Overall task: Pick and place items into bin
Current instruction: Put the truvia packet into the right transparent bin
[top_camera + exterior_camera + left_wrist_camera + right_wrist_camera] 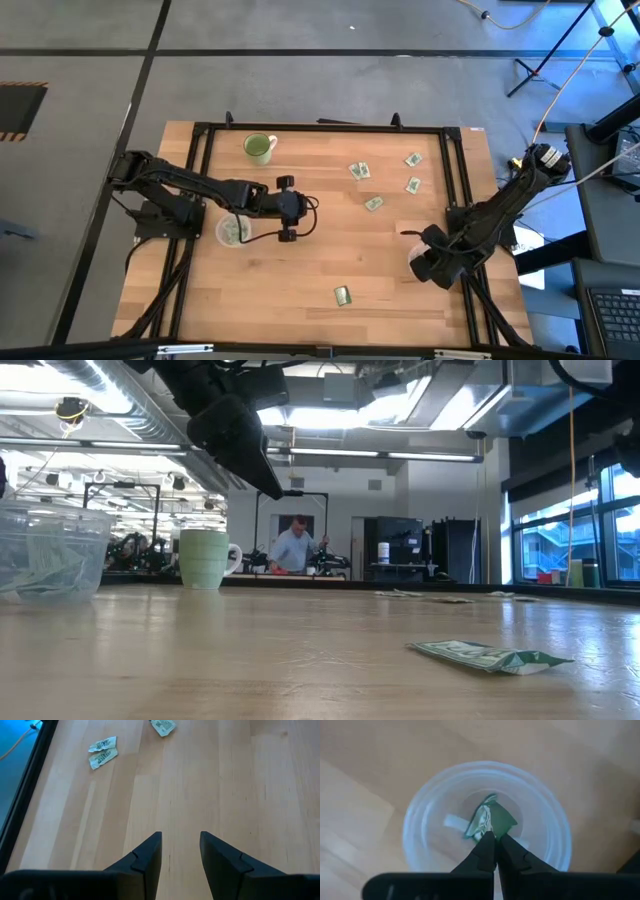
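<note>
The items are small green-and-white packets. Several lie loose on the table's far right part (373, 203), and one lies near the front edge (342, 295), (490, 656). My right gripper (493, 839) is shut on one packet (487, 820) above a round clear bin (547, 832) at the table's right side (418, 270). My left gripper (181, 842) stands open over bare wood at mid-table (300, 215), with packets (103, 758) farther ahead. A second clear bin (233, 232), (50, 550) with packets in it stands beside the left arm. My right gripper pinches the crumpled packet by its near edge (490, 829) at the fingertips. The fingers point steeply down from above. The packet hangs below them inside the bin's mouth; whether it touches the bin's floor, I cannot tell.
A light-green mug (259, 148), (205, 558) stands at the far left of the table. A black frame (320, 127) borders the tabletop. Bare wood lies between the two arms. A person shows in the room behind the table (293, 548).
</note>
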Action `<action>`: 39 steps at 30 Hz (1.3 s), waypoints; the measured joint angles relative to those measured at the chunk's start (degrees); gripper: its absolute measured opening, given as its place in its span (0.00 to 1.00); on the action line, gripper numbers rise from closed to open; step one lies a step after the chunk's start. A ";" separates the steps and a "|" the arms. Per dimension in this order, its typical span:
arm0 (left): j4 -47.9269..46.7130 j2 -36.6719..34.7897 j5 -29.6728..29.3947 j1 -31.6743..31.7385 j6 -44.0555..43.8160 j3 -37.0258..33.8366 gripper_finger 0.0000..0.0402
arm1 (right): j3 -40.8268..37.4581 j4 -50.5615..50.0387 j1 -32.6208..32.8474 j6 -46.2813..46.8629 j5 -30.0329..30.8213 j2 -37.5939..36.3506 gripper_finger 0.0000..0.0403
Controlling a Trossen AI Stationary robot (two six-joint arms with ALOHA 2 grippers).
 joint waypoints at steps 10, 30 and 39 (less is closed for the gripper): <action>0.00 0.02 1.38 0.00 -0.98 0.00 0.32 | -0.76 0.90 0.00 -0.09 -1.14 -0.02 0.15; 5.08 0.04 9.17 -0.25 6.40 0.00 0.32 | 12.34 -13.99 -0.02 1.60 4.55 -0.02 0.33; 19.65 0.43 29.35 -4.20 16.21 0.00 0.32 | 13.08 -14.03 -0.13 -0.48 11.00 -0.02 0.33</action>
